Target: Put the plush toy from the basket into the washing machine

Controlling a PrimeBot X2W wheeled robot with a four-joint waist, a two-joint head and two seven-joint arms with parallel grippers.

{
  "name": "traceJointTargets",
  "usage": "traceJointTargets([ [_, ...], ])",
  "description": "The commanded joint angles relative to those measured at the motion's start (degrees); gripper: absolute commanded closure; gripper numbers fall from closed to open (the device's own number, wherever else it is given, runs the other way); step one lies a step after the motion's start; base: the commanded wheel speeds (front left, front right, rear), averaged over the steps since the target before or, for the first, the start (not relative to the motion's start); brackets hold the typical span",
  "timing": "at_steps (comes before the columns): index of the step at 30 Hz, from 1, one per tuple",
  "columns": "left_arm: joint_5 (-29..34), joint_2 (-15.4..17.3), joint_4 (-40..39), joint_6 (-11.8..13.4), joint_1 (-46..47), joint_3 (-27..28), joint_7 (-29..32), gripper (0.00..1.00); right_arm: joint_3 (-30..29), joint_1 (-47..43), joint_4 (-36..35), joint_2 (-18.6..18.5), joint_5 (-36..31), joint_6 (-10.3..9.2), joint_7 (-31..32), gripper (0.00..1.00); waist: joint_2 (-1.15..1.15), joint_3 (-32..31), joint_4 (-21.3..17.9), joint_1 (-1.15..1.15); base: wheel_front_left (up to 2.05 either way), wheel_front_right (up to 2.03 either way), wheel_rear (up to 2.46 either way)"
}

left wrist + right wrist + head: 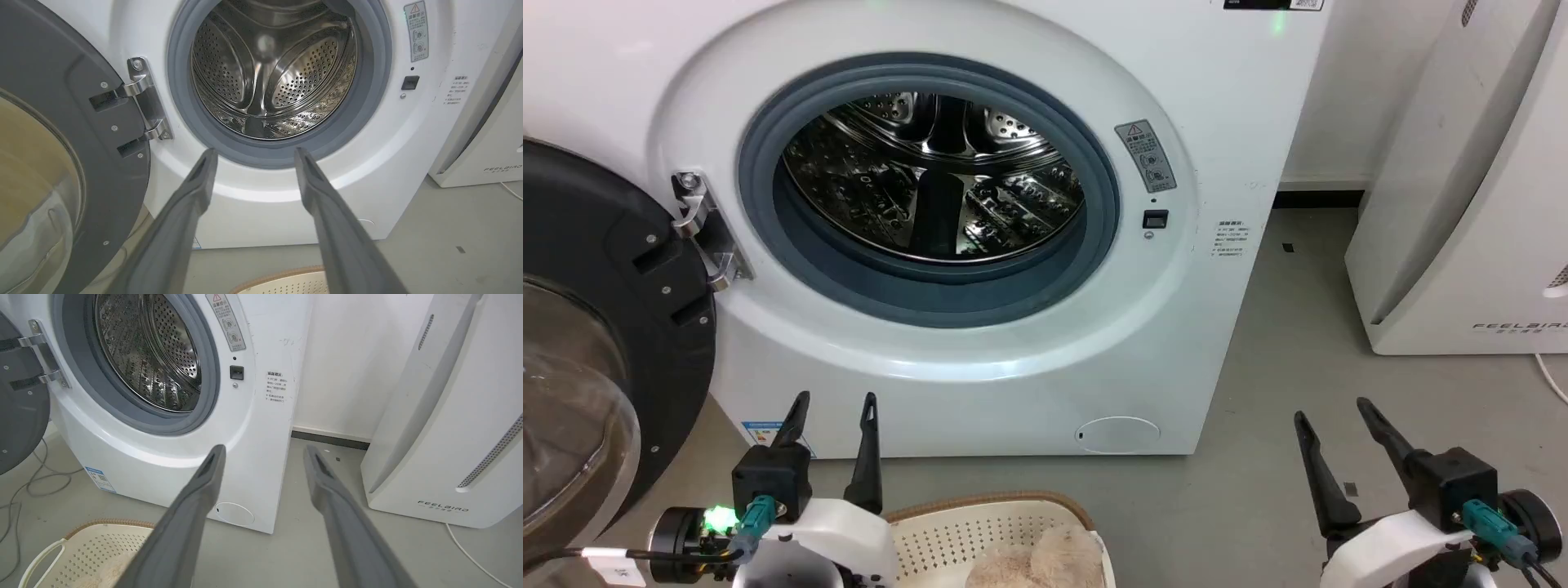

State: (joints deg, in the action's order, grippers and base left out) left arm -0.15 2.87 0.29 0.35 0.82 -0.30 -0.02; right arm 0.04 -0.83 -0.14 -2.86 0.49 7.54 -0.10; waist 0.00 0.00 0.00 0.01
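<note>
Pickup comes first: plush toy (1033, 563) lies in the basket (947, 539), bottom centre; left gripper (837, 398) and right gripper (1330, 409) gape empty. Next I reach down and pinch its fur.

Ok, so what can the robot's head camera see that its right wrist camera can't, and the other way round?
Head view extras: the left gripper, open, the glass window of the door, and the fluffy plush toy lying in the basket. Right wrist view extras: grey cables on the floor and the basket's white handle; there the basket's inside is too blurry to tell fur. Both share the washing machine, its door open, the shiny drum, the white appliance beside it and the right gripper, open.
</note>
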Motion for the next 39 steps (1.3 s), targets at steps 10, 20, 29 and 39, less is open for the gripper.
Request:
traceJointTargets([
  [10,-0.4,0.0,-0.1,0.3,-0.3,-0.8,-1.3,0.0,-0.1,-0.2,-0.5,0.0,1.1,0.0,-1.3,0.0,0.0,0.4,-0.2,0.0,0.0,0.0,0.0],
  [20,-0.7,0.0,1.2,-0.3,0.1,-1.8,-2.5,0.0,-0.3,-0.1,-1.4,0.0,1.8,-0.01,-2.5,0.0,0.0,1.5,-0.6,0.0,0.0,0.0,0.0],
  [29,-1.0,0.1,3.6,-0.8,1.3,-2.8,-3.6,0.0,-0.1,0.4,-2.1,0.0,1.9,-0.01,-3.5,0.0,0.0,3.4,-1.1,0.0,0.0,0.0,0.0],
  [39,-1.3,0.5,8.1,-1.8,4.2,-4.6,-3.8,0.0,0.0,1.2,-3.2,0.0,2.5,-0.02,-4.7,0.0,0.0,6.7,-1.6,0.0,0.0,0.0,0.0],
])
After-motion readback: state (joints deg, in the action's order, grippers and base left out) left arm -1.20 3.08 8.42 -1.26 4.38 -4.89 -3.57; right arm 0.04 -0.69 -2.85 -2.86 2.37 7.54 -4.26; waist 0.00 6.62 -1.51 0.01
